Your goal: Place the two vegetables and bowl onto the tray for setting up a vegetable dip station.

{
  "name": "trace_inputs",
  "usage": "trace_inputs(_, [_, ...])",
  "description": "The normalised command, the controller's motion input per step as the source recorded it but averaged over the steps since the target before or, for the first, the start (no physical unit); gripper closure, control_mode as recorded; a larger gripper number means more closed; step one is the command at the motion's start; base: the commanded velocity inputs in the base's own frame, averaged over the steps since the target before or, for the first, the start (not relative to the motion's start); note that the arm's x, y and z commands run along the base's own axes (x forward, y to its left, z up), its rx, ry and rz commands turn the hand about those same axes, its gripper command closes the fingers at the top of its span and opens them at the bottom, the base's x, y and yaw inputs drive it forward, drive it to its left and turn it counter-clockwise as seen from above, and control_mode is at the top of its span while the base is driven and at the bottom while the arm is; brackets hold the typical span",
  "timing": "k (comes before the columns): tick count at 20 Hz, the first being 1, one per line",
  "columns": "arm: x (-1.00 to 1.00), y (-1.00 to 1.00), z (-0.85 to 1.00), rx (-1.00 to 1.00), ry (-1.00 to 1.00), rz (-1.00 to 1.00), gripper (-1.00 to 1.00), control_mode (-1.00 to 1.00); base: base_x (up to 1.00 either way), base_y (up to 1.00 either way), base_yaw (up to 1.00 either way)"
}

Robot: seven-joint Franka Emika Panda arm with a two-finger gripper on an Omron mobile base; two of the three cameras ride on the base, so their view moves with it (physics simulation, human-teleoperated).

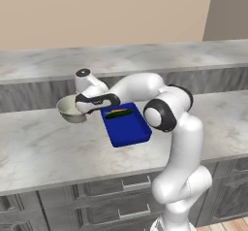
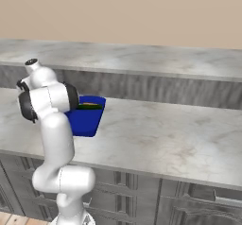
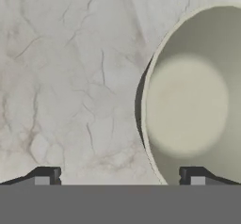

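Grey-cream bowl (image 3: 197,100); claw (image 3: 120,176) wide, empty

A pale marbled bench (image 1: 43,147) is running across the scene, with grey drawer fronts (image 1: 111,201) sitting below its front edge. Behind it a higher marble ledge (image 2: 156,61) is standing against what looks like a plain beige wall (image 1: 97,11).

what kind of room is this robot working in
Most likely a kitchen, in a rendered scene: a long pale marble-look counter runs over grey cabinet drawers with metal handles, and on it stand a round grey-cream bowl and a deep blue rectangular tray holding a dark green cucumber.
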Motion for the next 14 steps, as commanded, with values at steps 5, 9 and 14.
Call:
trace_inputs(5, [0.22,0.53,0.0,-0.06,-0.01,-0.02,-1.0,-1.0,0.0,0.0,0.0])
trace_inputs(9, [0.16,0.48,0.0,-0.05,0.0,-0.02,-1.0,-1.0,0.0,0.0,0.0])
trace_inputs(14, [0.3,0.47,-0.01,-0.04,0.0,-0.01,-1.0,-1.0,0.0,0.0,0.0])
